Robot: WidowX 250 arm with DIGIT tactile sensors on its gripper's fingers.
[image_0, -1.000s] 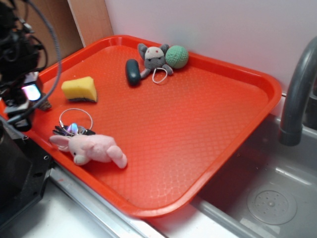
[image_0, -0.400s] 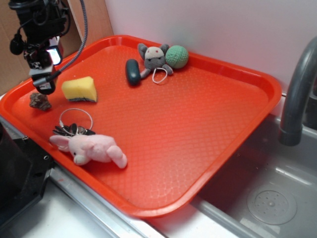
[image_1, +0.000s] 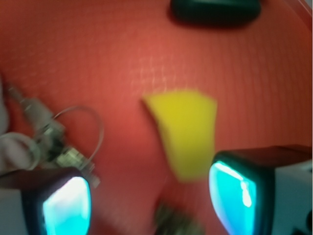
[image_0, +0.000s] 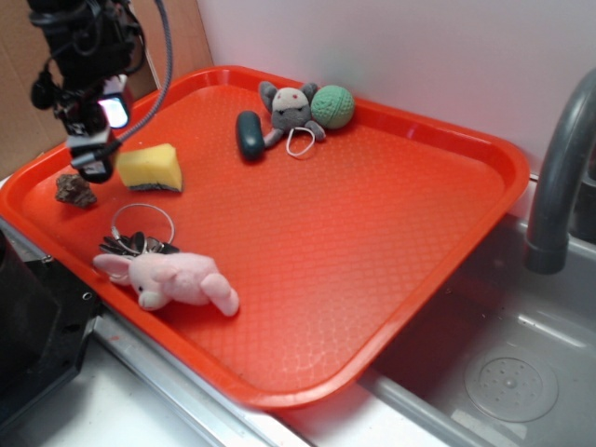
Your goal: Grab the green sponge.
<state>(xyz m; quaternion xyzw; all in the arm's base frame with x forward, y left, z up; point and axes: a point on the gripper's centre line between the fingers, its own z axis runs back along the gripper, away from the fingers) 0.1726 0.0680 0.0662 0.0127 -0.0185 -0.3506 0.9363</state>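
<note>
Just ahead of our gripper [image_0: 93, 169], slightly toward its right finger: the green sponge [image_0: 150, 168], a yellow wedge with a thin dark layer on its underside, lying flat on the red tray [image_0: 372, 233] and apart from everything else. Gripper: hovering above the tray's left part, fingers spread wide, holding nothing; in the wrist view both fingertips [image_1: 66, 205] stand well apart and the sponge [image_1: 187, 134] reaches down toward the right one, not centred between them. Sponge long axis: in the wrist view it runs away from us, roughly across the line joining the fingers, which we judge favourable for closing on its narrower width. Below the gripper: small brown stone-like lump [image_0: 74, 190]. To its left side: key ring [image_0: 140, 233] and pink plush toy [image_0: 177, 279]. Far ahead: dark teal pebble [image_0: 250, 134]. Judged need: small shift forward and rightward, then descent
</note>
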